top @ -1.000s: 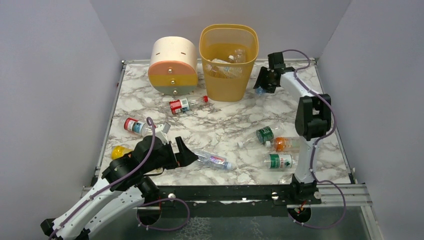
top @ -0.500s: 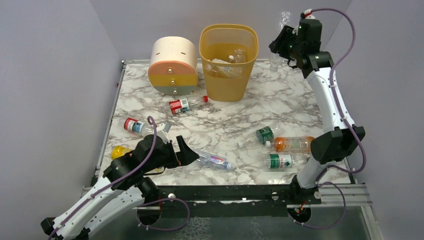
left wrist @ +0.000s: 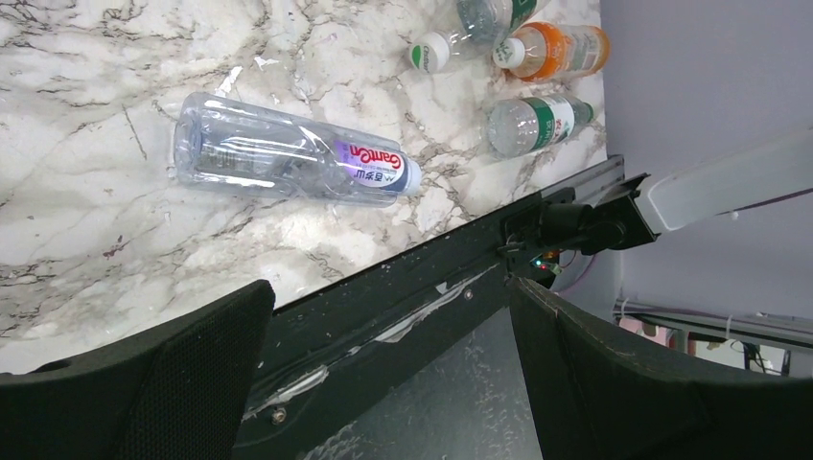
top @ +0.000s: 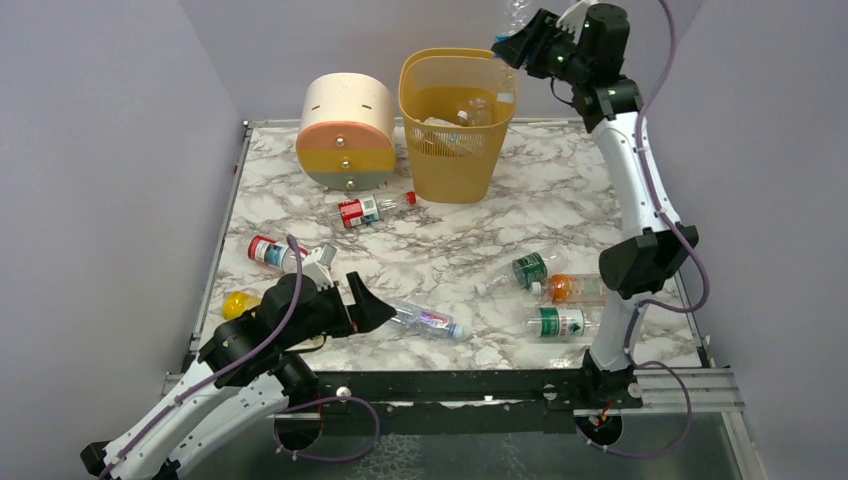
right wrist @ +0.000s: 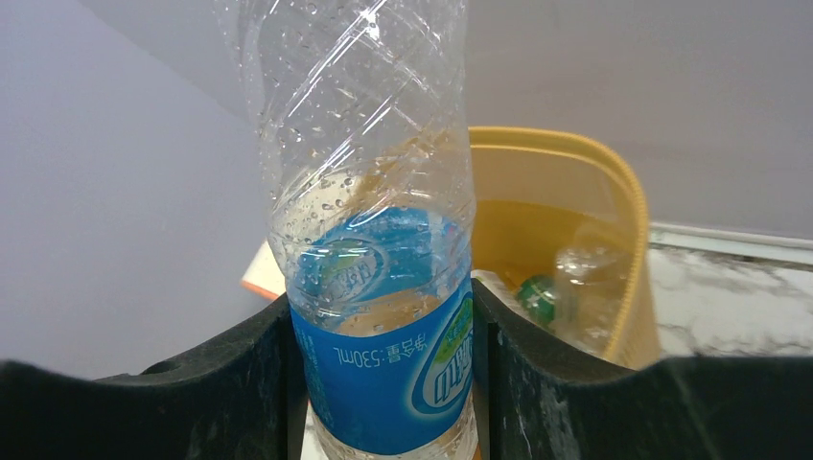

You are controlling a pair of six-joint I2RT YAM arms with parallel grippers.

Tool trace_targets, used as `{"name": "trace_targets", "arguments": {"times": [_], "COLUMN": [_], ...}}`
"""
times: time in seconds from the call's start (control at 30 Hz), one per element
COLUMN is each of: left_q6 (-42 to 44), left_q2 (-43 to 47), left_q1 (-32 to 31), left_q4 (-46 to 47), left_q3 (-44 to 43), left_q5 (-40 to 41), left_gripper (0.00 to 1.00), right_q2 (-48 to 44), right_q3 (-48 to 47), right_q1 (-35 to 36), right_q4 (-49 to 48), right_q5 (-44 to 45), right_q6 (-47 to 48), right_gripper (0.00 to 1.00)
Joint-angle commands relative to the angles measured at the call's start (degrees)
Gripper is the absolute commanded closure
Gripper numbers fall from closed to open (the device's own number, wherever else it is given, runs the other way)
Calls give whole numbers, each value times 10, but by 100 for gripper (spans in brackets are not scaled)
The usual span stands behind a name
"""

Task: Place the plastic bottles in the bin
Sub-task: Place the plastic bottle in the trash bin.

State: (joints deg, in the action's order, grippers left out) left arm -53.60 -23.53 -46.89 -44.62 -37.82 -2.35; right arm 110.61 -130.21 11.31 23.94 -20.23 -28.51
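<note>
My right gripper (top: 522, 42) is shut on a clear bottle with a blue label (right wrist: 383, 316), held high at the right rim of the yellow bin (top: 458, 160), which holds a few bottles; the bin also shows behind the bottle in the right wrist view (right wrist: 566, 192). My left gripper (top: 368, 305) is open and empty, low near the table's front edge, just left of a clear bottle with a purple label (top: 425, 319), also in the left wrist view (left wrist: 288, 158). Other bottles lie loose: red-labelled ones (top: 365, 210) (top: 272, 252), green ones (top: 530, 268) (top: 560, 322), an orange one (top: 580, 288), a yellow one (top: 240, 303).
A round cream, orange and green drawer unit (top: 346, 132) stands left of the bin at the back. The black front rail (top: 450, 385) runs along the near edge. Grey walls close in on both sides and behind.
My right arm has lifted the blue-labelled bottle from the table beside the bin up and left to the bin's right rim. The left gripper has barely shifted.
</note>
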Motion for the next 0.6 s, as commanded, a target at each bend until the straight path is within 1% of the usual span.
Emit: {"name": "trace_targets", "arguments": {"times": [0.0,0.2,0.23,0.27,0.4,0.5,0.57], "left_q6": [-8,-9,-9,-9,-11,-11,-12], "left_q2": [15,20,21,21,25,27,27], "left_q1": [-2,-2,-2,-2,-2,-2,-2], "left_q4": [11,11,11,10,10,10,10], "left_q3": [-13,-16,-17,-17,-16,-12,-9], "left_q5": [-9,-6,-6,-6,-6,-7,-8], "left_gripper": [1,1,1,1,1,1,1], "right_q2": [43,78,82,84,75,56,55], "right_q3": [-33,-50,-51,-55,-44,-26,-36], "right_q1": [32,53,55,57,61,61,61], "right_q4": [-68,-102,-104,-101,-83,-83,-71], "right_q5": [-71,-79,-79,-78,-65,-51,-48], "right_q6": [-29,-45,-46,-46,-31,-19,-12], "right_gripper": [46,45,36,30,11,7,6]}}
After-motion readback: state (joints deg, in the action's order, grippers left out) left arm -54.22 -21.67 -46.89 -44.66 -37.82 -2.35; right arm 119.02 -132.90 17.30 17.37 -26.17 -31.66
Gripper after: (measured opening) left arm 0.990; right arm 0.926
